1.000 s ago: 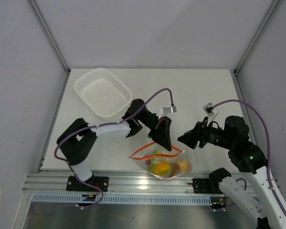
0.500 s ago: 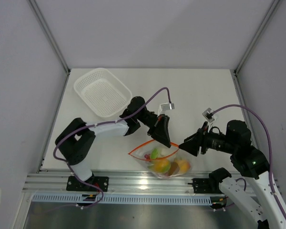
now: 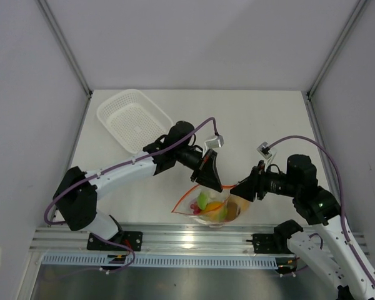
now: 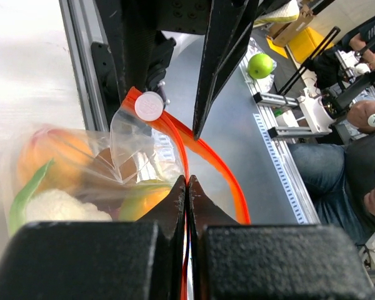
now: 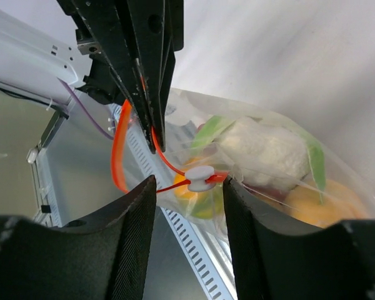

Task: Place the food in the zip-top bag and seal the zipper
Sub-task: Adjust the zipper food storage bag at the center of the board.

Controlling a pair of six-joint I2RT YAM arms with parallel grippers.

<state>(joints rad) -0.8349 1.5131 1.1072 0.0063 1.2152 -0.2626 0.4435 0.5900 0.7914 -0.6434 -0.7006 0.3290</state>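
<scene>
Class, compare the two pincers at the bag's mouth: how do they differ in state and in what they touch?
The left pincer is shut on the red-orange zipper; the right pincer stands open. The left pincer holds the strip; the right pincer only straddles the white slider. Both are at the mouth of the zip-top bag.

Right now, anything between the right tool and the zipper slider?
Nothing visible. The white slider sits in the open gap between the fingers of the right tool, which are not yet closed on it. The left tool pinches the zipper strip just beyond, close but not in the way.
</scene>
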